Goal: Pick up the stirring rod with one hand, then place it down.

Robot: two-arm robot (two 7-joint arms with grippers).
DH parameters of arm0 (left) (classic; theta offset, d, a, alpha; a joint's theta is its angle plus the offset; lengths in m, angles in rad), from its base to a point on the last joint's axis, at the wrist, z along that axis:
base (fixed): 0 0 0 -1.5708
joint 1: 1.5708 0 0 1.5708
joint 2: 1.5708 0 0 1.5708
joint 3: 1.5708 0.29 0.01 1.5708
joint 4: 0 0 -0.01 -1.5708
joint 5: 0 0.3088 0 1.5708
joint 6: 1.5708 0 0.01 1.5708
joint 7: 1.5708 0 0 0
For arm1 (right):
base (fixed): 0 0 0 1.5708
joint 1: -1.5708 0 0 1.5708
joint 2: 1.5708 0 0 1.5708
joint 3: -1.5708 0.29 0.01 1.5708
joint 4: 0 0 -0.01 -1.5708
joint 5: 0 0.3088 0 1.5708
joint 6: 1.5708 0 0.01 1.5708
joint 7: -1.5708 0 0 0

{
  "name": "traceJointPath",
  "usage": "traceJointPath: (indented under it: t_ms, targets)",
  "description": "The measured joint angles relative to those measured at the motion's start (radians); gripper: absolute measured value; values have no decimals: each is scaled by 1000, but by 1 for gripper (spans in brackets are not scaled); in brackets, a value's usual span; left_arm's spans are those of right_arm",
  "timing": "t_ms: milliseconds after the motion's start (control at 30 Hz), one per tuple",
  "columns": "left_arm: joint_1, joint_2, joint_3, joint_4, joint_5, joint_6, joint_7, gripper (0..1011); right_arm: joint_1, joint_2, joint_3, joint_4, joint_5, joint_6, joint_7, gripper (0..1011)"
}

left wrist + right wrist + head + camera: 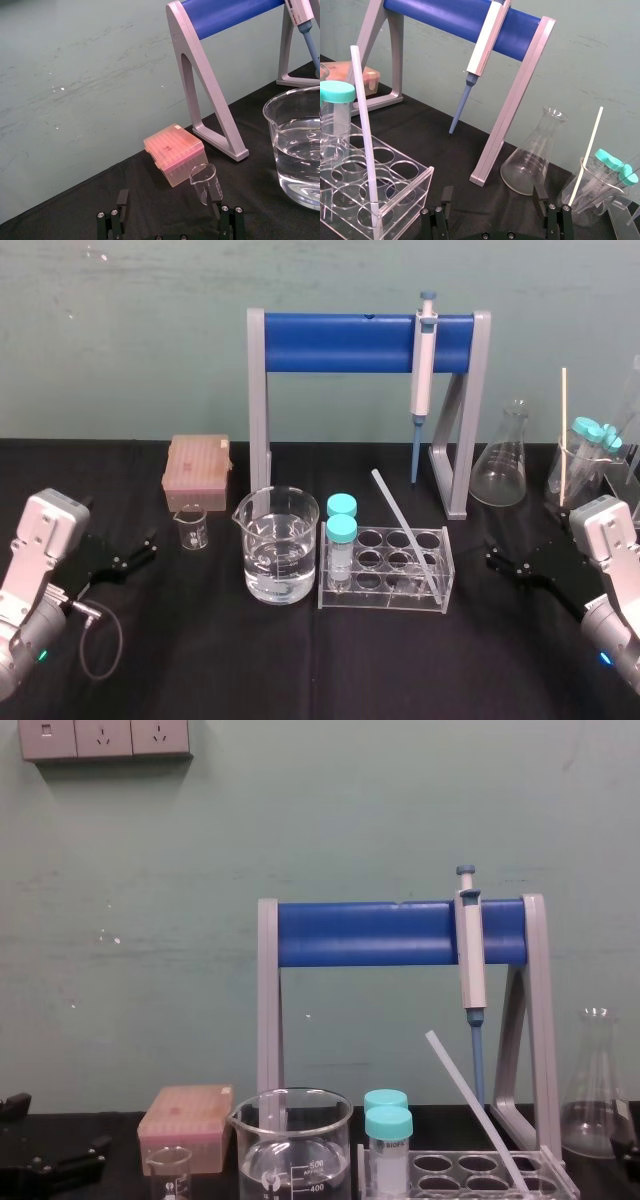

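Observation:
The stirring rod (405,532) is a thin translucent white rod. It leans tilted in the clear tube rack (437,602), lower end in a front right hole, upper end pointing back left. It also shows as the stirring rod (366,135) and the stirring rod (476,1110). My right gripper (530,542) hovers open over the table to the right of the rack, apart from the rod, nothing between its fingers (447,196). My left gripper (120,530) rests open at the far left, holding nothing, its fingers (122,200) spread wide.
A water-filled beaker (280,545) stands left of the rack, and a small beaker (204,182) and pink tip box (197,470) sit near the left gripper. A pipette (424,370) hangs on the blue stand (340,343). A conical flask (500,460) and a beaker with tubes (585,465) stand at the right.

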Motion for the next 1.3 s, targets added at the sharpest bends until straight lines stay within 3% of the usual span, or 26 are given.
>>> traceJointPath:
  t_ms: [1300]
  targets:
    - [0, 0, 0, 0, 0, 0, 0, 1000, 0, 0, 0, 0, 0, 0, 0, 1004]
